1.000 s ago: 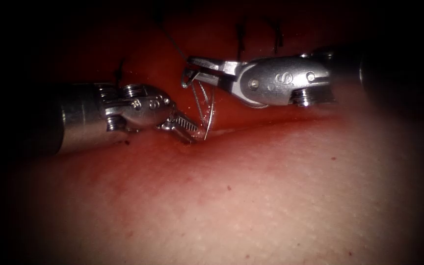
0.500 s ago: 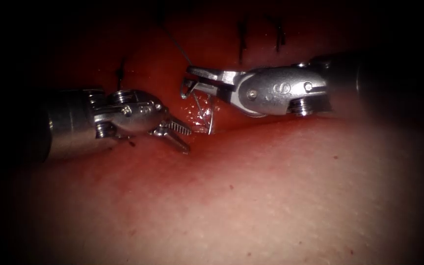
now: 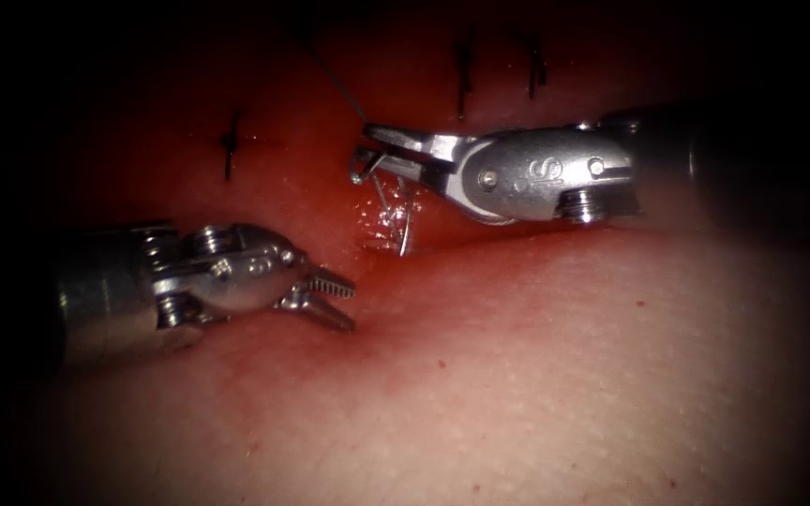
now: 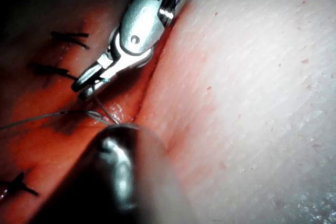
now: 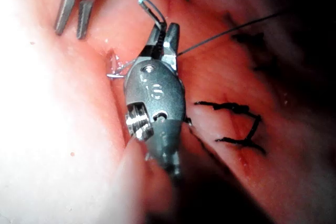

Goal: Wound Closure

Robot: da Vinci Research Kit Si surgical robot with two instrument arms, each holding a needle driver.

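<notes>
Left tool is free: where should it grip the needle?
Probably the bare mid-curve of the needle, below where the right tool holds its upper end and above the tissue at the cut. Come from the left, where the empty left tool is.

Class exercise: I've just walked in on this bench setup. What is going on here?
The right end effector is shut on the curved needle near its thread end; the needle's tip sits in the tissue at the cut. The left end effector is open, holding nothing, left of the needle. Thread trails away from the needle, past finished stitches.
</notes>
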